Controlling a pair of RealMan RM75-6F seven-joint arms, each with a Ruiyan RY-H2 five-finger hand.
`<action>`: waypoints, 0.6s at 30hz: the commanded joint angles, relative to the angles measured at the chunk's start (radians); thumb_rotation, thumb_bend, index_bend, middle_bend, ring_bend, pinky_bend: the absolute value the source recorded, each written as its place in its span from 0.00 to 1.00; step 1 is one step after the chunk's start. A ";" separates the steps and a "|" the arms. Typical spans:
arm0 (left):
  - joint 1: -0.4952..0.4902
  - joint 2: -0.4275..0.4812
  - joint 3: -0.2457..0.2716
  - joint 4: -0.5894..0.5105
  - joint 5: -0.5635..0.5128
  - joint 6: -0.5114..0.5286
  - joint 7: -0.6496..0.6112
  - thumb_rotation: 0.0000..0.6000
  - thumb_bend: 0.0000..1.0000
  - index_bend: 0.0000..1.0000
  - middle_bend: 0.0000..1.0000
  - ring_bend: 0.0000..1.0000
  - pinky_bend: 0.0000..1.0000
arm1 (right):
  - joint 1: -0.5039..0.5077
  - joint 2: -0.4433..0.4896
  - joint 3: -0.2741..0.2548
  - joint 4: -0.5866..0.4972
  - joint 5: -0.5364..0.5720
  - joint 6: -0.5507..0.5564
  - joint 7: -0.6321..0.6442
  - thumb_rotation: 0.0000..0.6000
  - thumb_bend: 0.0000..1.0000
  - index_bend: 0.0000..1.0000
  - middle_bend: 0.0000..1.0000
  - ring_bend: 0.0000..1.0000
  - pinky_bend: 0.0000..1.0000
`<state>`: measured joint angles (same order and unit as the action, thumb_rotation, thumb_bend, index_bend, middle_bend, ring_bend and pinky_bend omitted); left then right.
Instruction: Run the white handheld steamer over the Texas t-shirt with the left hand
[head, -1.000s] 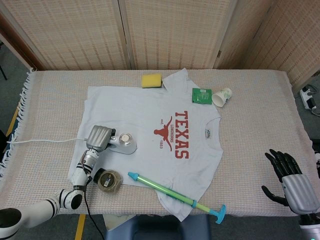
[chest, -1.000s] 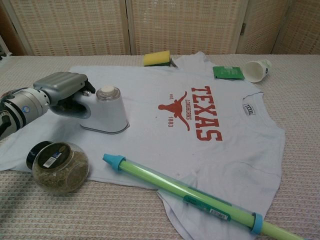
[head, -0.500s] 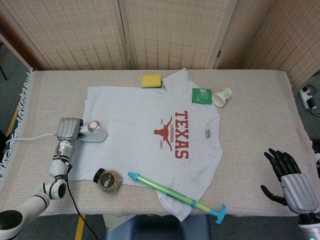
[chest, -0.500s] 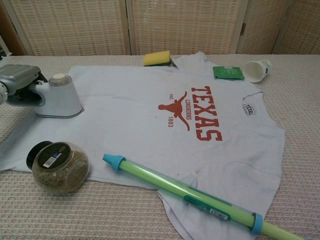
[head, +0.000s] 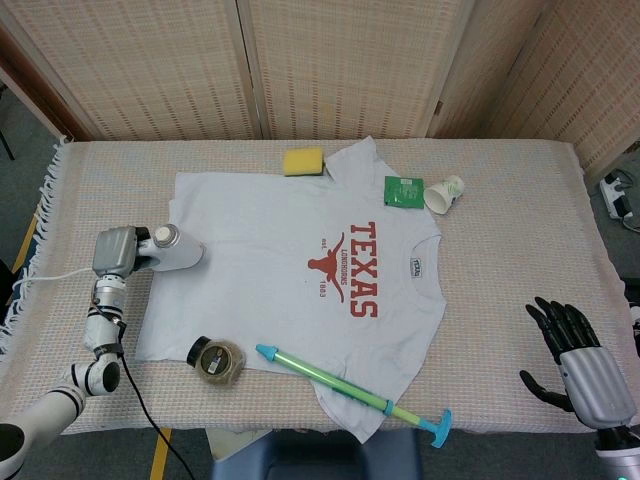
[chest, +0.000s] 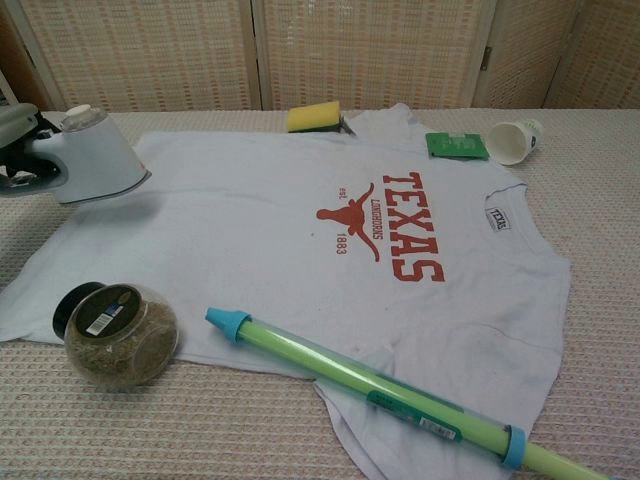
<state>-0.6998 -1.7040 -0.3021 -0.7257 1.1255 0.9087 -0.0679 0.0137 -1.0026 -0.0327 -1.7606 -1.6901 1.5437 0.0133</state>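
The white Texas t-shirt (head: 262, 222) lies flat on the table, its red print (head: 350, 268) right of centre. My left hand (head: 113, 251) grips the handle of the white handheld steamer (head: 172, 248) at the shirt's left edge. In the chest view the steamer (chest: 92, 156) is tilted and raised a little off the t-shirt (chest: 250, 215), casting a shadow on it; only a bit of the left hand (chest: 14, 138) shows at the frame's edge. My right hand (head: 578, 358) hovers open near the table's front right corner, holding nothing.
A jar of dried herbs (chest: 116, 336) and a green tube with blue ends (chest: 370, 383) lie on the shirt's front hem. A yellow sponge (head: 303, 161), a green packet (head: 403, 190) and a tipped paper cup (head: 444, 193) sit at the back. The steamer's white cord (head: 50, 276) trails left.
My left hand has drawn the steamer leftward across the shirt, from near the print to the left edge, and it now sits tilted and raised. The right hand has barely moved.
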 joint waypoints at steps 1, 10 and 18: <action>-0.004 0.036 0.007 -0.142 0.044 0.062 0.040 1.00 0.92 0.69 0.80 0.87 0.72 | -0.002 0.000 -0.001 0.002 0.000 0.002 0.003 1.00 0.23 0.00 0.02 0.00 0.00; -0.050 -0.044 0.023 -0.270 0.048 0.085 0.190 1.00 0.92 0.69 0.80 0.87 0.72 | -0.008 -0.002 -0.004 0.019 0.005 0.009 0.021 1.00 0.23 0.00 0.02 0.00 0.00; -0.087 -0.149 0.061 -0.160 0.099 0.121 0.277 1.00 0.92 0.69 0.80 0.87 0.72 | -0.014 -0.003 -0.003 0.027 0.012 0.014 0.029 1.00 0.23 0.00 0.02 0.00 0.00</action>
<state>-0.7739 -1.8240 -0.2547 -0.9268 1.2049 1.0167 0.1924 0.0002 -1.0052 -0.0359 -1.7337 -1.6783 1.5579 0.0422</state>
